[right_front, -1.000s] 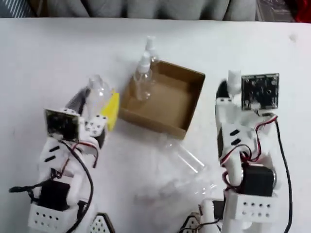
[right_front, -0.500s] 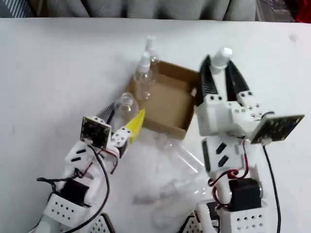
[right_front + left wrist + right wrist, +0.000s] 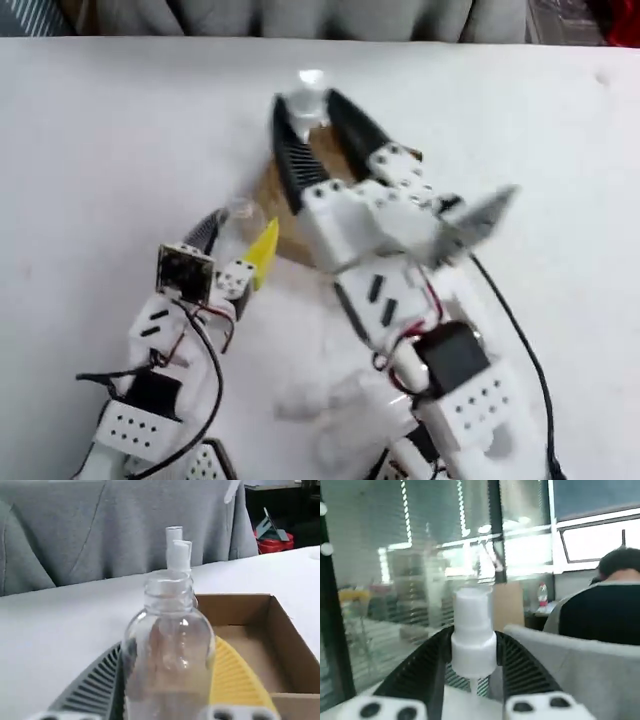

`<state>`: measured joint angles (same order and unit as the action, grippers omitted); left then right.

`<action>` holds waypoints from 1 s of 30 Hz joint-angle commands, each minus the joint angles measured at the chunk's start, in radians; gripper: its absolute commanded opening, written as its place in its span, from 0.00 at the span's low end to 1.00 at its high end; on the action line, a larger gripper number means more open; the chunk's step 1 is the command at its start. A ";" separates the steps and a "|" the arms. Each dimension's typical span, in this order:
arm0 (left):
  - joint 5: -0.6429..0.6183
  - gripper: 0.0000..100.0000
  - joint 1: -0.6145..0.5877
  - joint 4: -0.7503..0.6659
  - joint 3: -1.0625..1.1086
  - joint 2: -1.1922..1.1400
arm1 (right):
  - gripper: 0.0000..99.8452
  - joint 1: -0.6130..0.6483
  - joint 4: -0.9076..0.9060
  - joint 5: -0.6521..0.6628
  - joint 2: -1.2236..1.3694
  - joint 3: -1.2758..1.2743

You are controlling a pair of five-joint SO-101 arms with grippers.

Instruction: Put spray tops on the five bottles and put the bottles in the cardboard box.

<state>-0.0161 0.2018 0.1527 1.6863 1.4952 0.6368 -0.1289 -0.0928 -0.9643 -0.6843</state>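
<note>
Cardboard box (image 3: 268, 198) mostly covered by right hand (image 3: 308, 100).

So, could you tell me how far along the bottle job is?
Two bottles near the box already wear tops. In hand: the left claw holds an open bottle, the right claw a spray top. Left: topping it and any others, then boxing.

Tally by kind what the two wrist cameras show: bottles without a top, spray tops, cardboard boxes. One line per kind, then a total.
Bottle without a top: 1
Spray tops: 3
Cardboard box: 1
Total: 5
</note>
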 commanded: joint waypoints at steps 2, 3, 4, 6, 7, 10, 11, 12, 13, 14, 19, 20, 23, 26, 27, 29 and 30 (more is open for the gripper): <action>-0.009 0.02 -0.036 -0.106 0.012 0.013 | 0.02 0.021 -0.012 0.014 0.079 0.068; -0.009 0.02 -0.031 -0.106 0.012 0.010 | 0.02 0.021 -0.012 0.014 0.088 0.068; -0.009 0.02 -0.028 -0.103 0.012 0.010 | 0.02 0.021 -0.012 0.014 0.094 0.069; -0.009 0.02 -0.028 -0.083 0.012 0.012 | 0.02 0.022 -0.012 0.014 0.094 0.071; -0.009 0.02 -0.028 -0.075 0.012 0.012 | 0.02 0.022 -0.012 0.014 0.094 0.071; -0.009 0.02 -0.028 -0.071 0.012 0.012 | 0.02 0.022 -0.010 0.012 0.099 0.100; -0.009 0.02 -0.028 -0.071 0.012 0.010 | 0.02 0.022 -0.010 0.012 0.101 0.117; -0.009 0.02 -0.030 -0.071 0.012 0.010 | 0.02 0.022 -0.015 0.012 0.102 0.138; -0.009 0.02 -0.033 -0.071 0.012 0.010 | 0.02 0.024 -0.019 0.012 0.102 0.155; -0.009 0.02 -0.035 -0.071 0.012 0.010 | 0.02 0.024 -0.019 0.012 0.104 0.167; -0.009 0.02 -0.035 -0.071 0.012 0.010 | 0.02 0.068 -0.021 0.012 0.104 0.163; -0.008 0.02 -0.035 -0.069 0.012 0.010 | 0.02 0.077 -0.021 0.012 0.104 0.158; -0.006 0.02 -0.035 -0.069 0.012 0.010 | 0.02 0.094 -0.021 0.012 0.104 0.130; -0.006 0.02 -0.035 -0.069 0.012 0.010 | 0.02 0.094 -0.018 0.012 0.097 0.103; -0.006 0.02 -0.035 -0.069 0.012 0.010 | 0.02 0.094 -0.018 0.012 0.096 0.101; -0.006 0.02 -0.035 -0.069 0.012 0.010 | 0.02 0.094 -0.019 0.012 0.096 0.100; -0.006 0.02 -0.035 -0.069 0.012 0.010 | 0.02 0.094 -0.019 0.012 0.096 0.098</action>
<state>-0.0161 0.1788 0.0852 1.7047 1.4952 0.7211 -0.1458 -0.0928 -0.8631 -0.5969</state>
